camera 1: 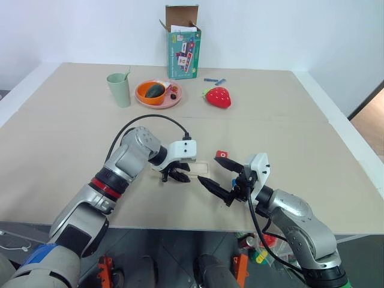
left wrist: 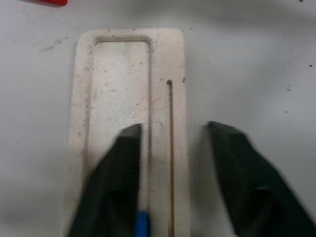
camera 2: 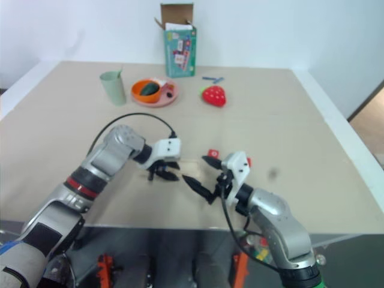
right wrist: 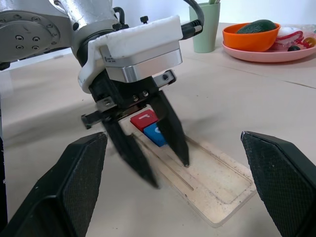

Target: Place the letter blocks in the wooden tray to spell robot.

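- Left end effector [right wrist: 158, 148] is down over the wooden tray [right wrist: 217, 185] near the front of the bench [camera 1: 72, 150]; its black fingers [left wrist: 121, 168] are spread apart and grasp nothing; one tip sits over the recessed slot, the other beyond the tray's long edge
- In the slot, two letter blocks lie side by side at the end under that end effector: a red block [right wrist: 144, 120] with a white "r", and a blue block [right wrist: 157, 135] touching it; the blue one's letter is hidden behind the finger
- The rest of the slot is bare wood
- Right end effector [camera 1: 223, 175] hovers just beside the tray on the robot's right, jaws wide apart, released, holding nothing
- Another red block [camera 1: 222, 154] lies on the bench just past the right end effector, apart from the tray
- Far side of the bench: a green cup [camera 1: 119, 89], a pink plate [camera 1: 174, 100] carrying an orange bowl [camera 1: 147, 93], a toy strawberry [camera 1: 218, 96], a cardboard box [camera 1: 183, 45]
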`<state>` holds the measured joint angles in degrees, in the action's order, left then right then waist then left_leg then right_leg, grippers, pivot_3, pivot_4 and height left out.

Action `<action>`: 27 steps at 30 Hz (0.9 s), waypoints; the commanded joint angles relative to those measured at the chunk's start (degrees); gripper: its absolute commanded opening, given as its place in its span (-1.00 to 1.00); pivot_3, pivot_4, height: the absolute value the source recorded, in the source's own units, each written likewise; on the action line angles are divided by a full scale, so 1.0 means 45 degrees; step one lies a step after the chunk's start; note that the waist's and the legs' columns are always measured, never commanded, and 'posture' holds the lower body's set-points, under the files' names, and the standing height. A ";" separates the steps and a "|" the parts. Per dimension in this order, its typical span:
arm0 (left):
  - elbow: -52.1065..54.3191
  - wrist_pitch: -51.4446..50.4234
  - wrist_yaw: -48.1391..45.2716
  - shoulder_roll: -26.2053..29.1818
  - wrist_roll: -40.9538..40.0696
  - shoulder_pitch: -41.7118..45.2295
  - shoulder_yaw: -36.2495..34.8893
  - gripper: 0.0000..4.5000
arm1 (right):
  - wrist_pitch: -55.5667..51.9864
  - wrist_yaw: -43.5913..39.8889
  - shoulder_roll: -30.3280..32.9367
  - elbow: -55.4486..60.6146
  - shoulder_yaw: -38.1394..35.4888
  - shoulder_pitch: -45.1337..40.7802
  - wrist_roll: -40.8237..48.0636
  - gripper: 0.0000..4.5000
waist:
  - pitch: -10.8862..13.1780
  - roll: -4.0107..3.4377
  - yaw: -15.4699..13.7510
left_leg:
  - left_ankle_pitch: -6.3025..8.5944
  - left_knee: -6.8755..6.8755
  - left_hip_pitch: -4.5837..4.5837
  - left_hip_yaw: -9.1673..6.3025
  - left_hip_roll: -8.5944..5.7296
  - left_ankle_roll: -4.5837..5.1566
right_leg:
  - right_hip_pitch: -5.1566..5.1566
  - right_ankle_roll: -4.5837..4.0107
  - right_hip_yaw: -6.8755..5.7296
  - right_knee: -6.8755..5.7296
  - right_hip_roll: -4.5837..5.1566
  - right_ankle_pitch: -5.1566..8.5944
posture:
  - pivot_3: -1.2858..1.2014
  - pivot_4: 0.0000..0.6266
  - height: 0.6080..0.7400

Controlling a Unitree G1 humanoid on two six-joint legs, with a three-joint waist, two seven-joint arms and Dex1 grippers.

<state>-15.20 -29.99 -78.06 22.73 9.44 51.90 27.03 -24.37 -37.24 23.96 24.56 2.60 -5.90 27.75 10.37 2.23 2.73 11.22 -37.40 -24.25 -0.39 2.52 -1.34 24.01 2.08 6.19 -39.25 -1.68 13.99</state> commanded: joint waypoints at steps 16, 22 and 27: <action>0.3565 0.1114 0.0817 0.0993 -0.5649 -0.2644 -0.5431 0.99 | -0.1680 0.1197 0.1727 -0.1382 -0.2268 -0.2097 -0.0073 1.00 | 0.0008 -0.0085 0.0051 | 0.0001 0.0031 -0.0018 0.0017 0.0017 0.0000 | 0.0042 0.0033 -0.0001 0.0000 -0.0003 -0.0018 | 0.03 -0.52 1.00; 0.6609 0.2709 0.3814 -0.0442 -0.6521 -0.6676 -0.6881 0.99 | -0.2023 0.3276 0.1114 -0.1736 -0.2564 -0.2018 -0.1176 1.00 | -0.0001 -0.0099 -0.0071 | 0.0006 0.0090 -0.0017 0.0006 0.0022 0.0005 | 0.0052 0.0032 -0.0011 0.0009 -0.0001 0.0001 | 0.03 -0.52 1.00; 0.8187 0.3102 0.6078 -0.1174 -0.6131 -0.8791 -0.6496 0.99 | -0.2522 0.4135 0.0733 -0.1600 -0.2514 -0.1499 -0.1643 1.00 | -0.0002 -0.0100 -0.0033 | 0.0005 0.0086 -0.0008 0.0035 0.0002 0.0004 | 0.0037 0.0057 0.0025 0.0022 0.0028 -0.0004 | 0.03 -0.52 1.00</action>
<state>17.66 -17.37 -53.69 17.91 -18.52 12.46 -2.18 -35.15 -20.19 27.57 15.79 -7.41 -12.29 20.83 10.36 1.77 2.58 11.24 -37.06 -24.28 -0.20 2.53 -1.32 24.17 2.37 6.33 -39.15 -1.55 13.94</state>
